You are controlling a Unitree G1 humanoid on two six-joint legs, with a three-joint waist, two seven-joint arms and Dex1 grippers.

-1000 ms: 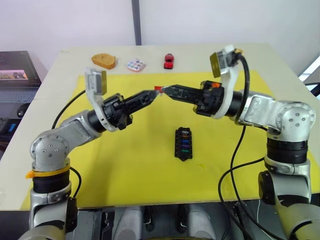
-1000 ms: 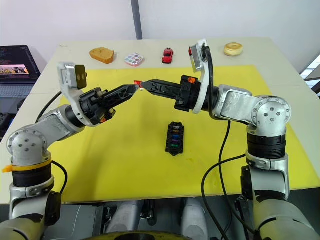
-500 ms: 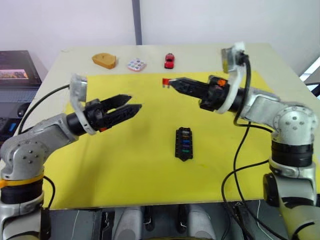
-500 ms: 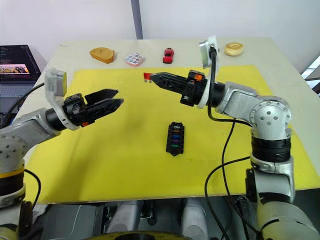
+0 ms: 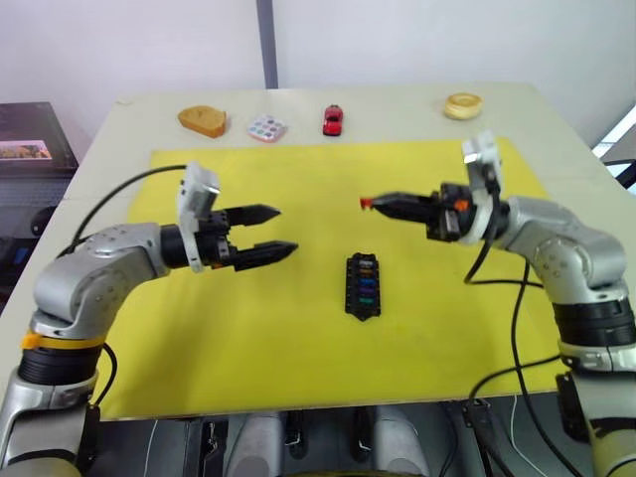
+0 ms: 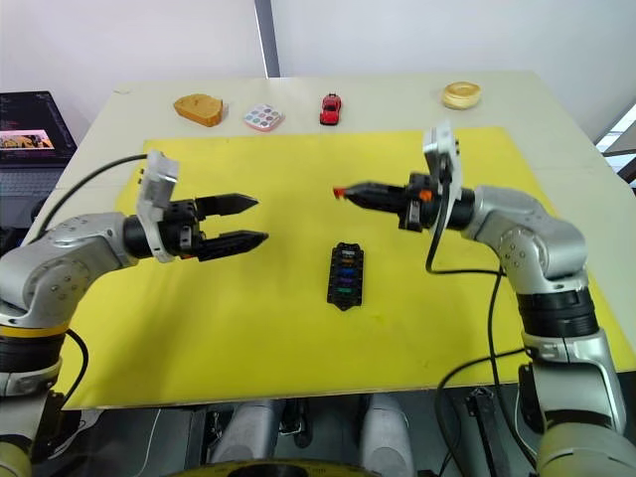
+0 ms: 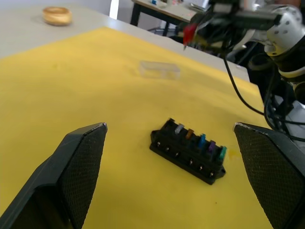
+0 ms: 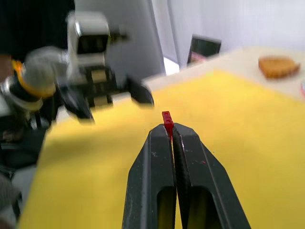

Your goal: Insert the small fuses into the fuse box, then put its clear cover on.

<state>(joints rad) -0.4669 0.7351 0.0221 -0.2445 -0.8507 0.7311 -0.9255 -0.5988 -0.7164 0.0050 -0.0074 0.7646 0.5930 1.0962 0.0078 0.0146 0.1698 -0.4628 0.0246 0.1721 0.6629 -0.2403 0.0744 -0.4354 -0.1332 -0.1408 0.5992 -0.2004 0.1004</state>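
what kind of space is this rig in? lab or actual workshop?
Likely a robot test lab, not a workshop: a yellow mat staged on a pale table, unrelated props like a toy car along its far edge, and a laptop alongside.

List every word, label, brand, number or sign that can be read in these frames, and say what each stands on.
None can be read.
Laptop screen beside the table: it shows content, too small to read.
Fuse box and the fuses in it: no markings can be made out.
Red fuse in the right claw: no number can be made out.
Pastel-dotted palette: only coloured dots, no text.
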